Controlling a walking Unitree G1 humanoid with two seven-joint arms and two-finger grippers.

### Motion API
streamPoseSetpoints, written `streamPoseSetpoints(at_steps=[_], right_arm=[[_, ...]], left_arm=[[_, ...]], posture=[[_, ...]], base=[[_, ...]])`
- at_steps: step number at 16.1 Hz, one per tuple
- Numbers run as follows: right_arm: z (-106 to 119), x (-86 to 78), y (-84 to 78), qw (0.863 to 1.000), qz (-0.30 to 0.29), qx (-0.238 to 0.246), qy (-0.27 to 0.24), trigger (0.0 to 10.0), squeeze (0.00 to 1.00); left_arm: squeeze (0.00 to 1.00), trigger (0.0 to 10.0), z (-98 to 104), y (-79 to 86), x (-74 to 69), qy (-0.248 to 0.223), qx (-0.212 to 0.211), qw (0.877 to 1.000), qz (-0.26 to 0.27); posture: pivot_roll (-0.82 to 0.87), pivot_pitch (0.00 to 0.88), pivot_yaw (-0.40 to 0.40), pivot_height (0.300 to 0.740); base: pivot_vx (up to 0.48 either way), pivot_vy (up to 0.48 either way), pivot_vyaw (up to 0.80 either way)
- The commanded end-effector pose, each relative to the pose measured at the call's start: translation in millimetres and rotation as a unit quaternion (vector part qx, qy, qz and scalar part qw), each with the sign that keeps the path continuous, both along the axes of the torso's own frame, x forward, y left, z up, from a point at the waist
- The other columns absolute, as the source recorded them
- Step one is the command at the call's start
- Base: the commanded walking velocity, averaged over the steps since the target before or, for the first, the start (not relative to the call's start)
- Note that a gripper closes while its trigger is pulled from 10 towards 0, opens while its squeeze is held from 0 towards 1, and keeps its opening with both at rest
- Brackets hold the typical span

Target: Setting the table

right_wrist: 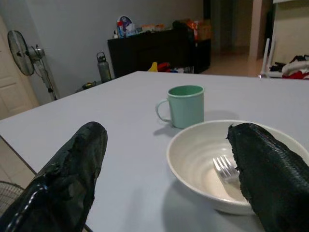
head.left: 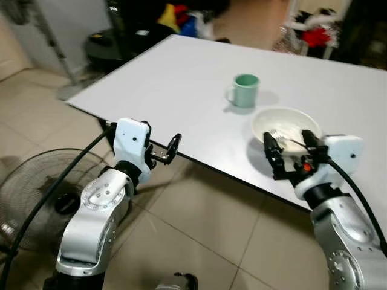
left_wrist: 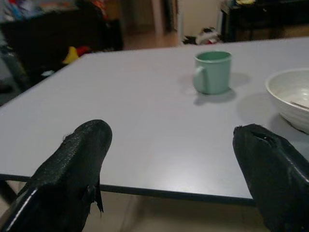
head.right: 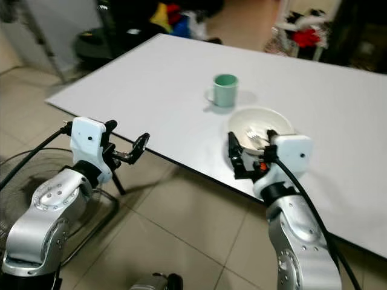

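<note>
A mint-green mug (head.left: 245,90) stands upright on the white table (head.left: 181,78). Just nearer than the mug sits a white bowl (head.left: 261,122) with a silver fork (right_wrist: 224,169) lying inside it. My right gripper (head.left: 288,142) is open at the table's near edge, its fingers spread in front of the bowl's near rim and holding nothing. My left gripper (head.left: 169,151) is open and empty too. It hovers just off the table's near edge, further left, above the floor, pointing toward the mug (left_wrist: 212,72).
A floor fan (head.left: 36,193) lies on the tiles by my left arm. A standing fan's base (head.left: 72,90) is beyond the table's left corner. Dark furniture and coloured clutter (head.left: 181,18) line the back. Tiled floor runs beneath the table's near edge.
</note>
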State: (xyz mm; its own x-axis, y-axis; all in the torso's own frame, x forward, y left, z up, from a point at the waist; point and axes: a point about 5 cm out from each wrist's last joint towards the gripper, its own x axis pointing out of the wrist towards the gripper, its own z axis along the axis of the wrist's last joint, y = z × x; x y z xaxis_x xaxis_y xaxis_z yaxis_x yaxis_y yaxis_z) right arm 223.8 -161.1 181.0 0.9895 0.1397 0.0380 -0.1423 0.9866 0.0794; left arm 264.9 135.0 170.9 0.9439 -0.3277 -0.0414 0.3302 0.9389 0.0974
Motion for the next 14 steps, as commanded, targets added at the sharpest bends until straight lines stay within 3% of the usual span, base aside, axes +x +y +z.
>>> streamPoseSetpoints(at_steps=[1, 5, 8, 14], right_arm=[[-1, 0.0, 3.7, 1.0, 0.003, 0.012, 0.008, 10.0, 1.0], [-11, 3.6, 16.3, 0.998, 0.049, -0.002, 0.043, 10.0, 1.0], [-15, 5.4, 9.7, 0.998, 0.039, 0.001, 0.058, 10.0, 1.0], [-21, 5.7, 12.8, 0.996, 0.051, 0.007, 0.075, 10.0, 1.0]], left_arm=[[0.0, 10.0, -2, 1.9, -1.9, 0.0, 0.01, 1.0, 0.015], [0.0, 10.0, -6, 3.3, -1.6, 0.009, 0.019, 0.999, 0.043], [0.0, 10.0, -4, 0.7, -0.1, 0.006, 0.014, 0.999, 0.039], [0.0, 10.0, -4, 5.4, -3.7, 0.011, 0.025, 0.999, 0.042]], posture=[[0.02, 0.0, 0.112, 0.74], [0.02, 0.0, 0.092, 0.74], [0.03, 0.0, 0.086, 0.74], [0.06, 0.0, 0.072, 0.74]], base=[[0.0, 0.0, 0.8], [0.0, 0.0, 0.8], [0.0, 0.0, 0.8], [0.0, 0.0, 0.8]])
